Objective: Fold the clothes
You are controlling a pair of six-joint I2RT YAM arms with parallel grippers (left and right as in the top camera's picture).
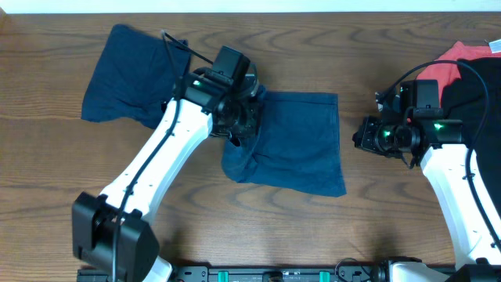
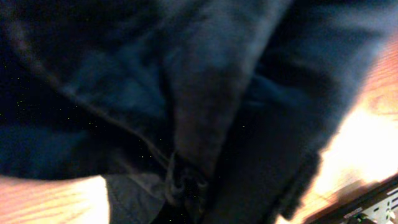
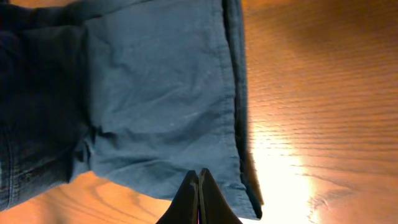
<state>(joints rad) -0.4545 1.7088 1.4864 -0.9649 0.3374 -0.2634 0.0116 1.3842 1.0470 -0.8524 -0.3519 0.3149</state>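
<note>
The dark navy blue fabric shorts [image 1: 301, 145] lie partly on the wooden tabletop [image 1: 376, 47], with the left end lifted and folding over. The left fingers [image 1: 236, 129] are clenched on their bunched left end. The right fingers [image 3: 191, 196], pressed together and empty, hover just beside the right hem. Coral-red and black garments [image 1: 458, 59] sit far right, so folding seems barely begun.

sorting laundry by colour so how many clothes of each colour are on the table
navy: 2, left piece and middle piece; the left arm hides whether they join
red: 1, red piece
black: 1, black piece
total: 4, or 3 if the navy is one garment
</note>
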